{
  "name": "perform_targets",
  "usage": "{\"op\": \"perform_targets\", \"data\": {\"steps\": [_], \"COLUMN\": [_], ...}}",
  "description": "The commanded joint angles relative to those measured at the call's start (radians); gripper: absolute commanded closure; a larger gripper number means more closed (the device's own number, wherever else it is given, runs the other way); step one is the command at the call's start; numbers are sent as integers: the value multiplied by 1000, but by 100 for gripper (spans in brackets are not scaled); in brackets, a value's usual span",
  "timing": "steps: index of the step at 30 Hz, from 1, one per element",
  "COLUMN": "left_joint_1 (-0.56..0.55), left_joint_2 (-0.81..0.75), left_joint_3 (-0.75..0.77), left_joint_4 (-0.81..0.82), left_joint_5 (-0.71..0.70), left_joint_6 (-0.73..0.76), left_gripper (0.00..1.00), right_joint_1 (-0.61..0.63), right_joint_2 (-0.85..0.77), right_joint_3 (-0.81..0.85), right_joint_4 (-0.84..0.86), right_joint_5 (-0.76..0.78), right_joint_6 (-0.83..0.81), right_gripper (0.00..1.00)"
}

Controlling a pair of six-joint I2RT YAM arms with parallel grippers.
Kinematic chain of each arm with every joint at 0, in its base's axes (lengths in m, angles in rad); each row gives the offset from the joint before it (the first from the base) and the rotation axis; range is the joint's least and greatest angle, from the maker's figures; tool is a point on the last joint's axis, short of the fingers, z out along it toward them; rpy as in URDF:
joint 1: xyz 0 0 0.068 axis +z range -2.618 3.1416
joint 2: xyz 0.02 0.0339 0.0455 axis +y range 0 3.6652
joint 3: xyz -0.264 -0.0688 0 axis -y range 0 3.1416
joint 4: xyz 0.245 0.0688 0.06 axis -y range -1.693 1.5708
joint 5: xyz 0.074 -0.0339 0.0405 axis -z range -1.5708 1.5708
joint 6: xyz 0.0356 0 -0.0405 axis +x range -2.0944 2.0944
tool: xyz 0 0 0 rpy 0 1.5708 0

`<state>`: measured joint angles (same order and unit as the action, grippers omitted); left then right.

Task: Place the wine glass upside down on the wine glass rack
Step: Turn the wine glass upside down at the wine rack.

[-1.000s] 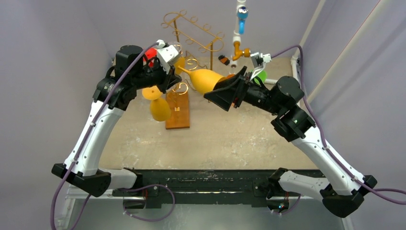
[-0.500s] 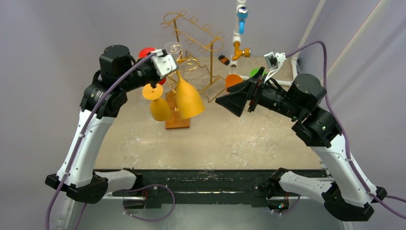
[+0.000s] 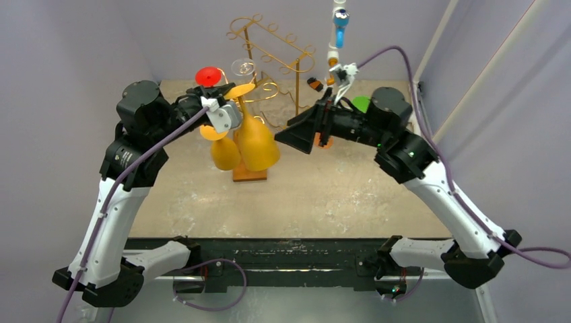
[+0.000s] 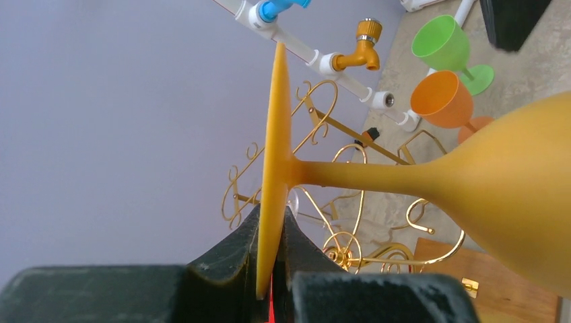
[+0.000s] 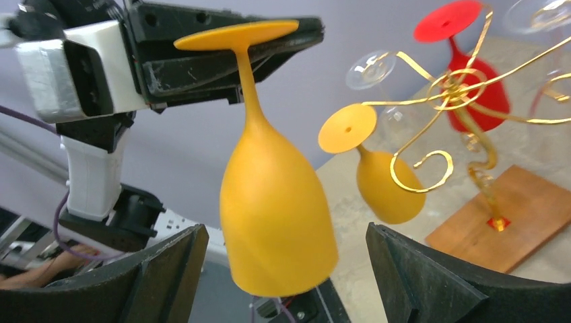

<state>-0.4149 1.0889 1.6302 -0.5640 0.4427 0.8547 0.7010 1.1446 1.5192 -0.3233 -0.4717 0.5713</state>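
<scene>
Black fingers (image 4: 236, 259) of your left claw (image 4: 273, 229) are pinched tight on the flat foot of the yellow wine glass (image 4: 512, 202), gripping it by the rim of that foot. The glass hangs bowl down from this grip, foot up and stem roughly upright, held in the air above the table (image 3: 323, 195). From overhead its bowl sits over the wooden base (image 3: 249, 171) of the gold wire rack (image 3: 273, 50), which stands toward the far edge, left of the middle. The foot is close to the rack's curled hooks, but you cannot tell whether it touches one. Your right claw (image 3: 295, 134) stands wide open and holds nothing, with its tips just beside the bowl. Another yellow glass (image 3: 223, 151) is foot up just left of the base, and it hangs from the rack. A red glass (image 3: 209, 74) and a clear glass (image 3: 244, 67) are foot up at the rack's far side. An orange glass (image 4: 444, 97) and a green glass (image 4: 448, 44) stand upright toward the far right corner, near a yellow tap (image 3: 334, 70).
</scene>
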Motion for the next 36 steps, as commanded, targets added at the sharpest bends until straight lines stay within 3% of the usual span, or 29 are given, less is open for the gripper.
{"op": "perform_targets", "data": {"steps": [1,15,18,26,33,34,35,36], "left_joint_1": [-4,-4,-4,-4,-4,-4,-4,-4], "left_joint_2": [-13,-3,-5,-13,-23,-23,-21,-15], "left_joint_3": [-35,-8,-2,-16,-30,-27,-24,-9], "left_joint_4": [98,132,134,142,137,136,129,103], "left_joint_5": [12,25,35,38,27,26,26,30], "left_joint_6": [95,87,83,65,71,62,45,21], "left_gripper": [100,100,100,100,100,97,81,58], "right_joint_1": [88,224,233,234,234,234,233,233], "right_joint_2": [59,178,208,208,175,160,150,139], "right_joint_3": [-14,5,29,14,-25,-36,-43,-45], "right_joint_4": [187,199,158,235,268,271,272,265], "right_joint_5": [-72,8,63,129,130,139,138,149], "right_joint_6": [25,-56,-94,-86,-88,-95,-105,-120], "right_gripper": [1,1,1,1,41,46,49,52]}}
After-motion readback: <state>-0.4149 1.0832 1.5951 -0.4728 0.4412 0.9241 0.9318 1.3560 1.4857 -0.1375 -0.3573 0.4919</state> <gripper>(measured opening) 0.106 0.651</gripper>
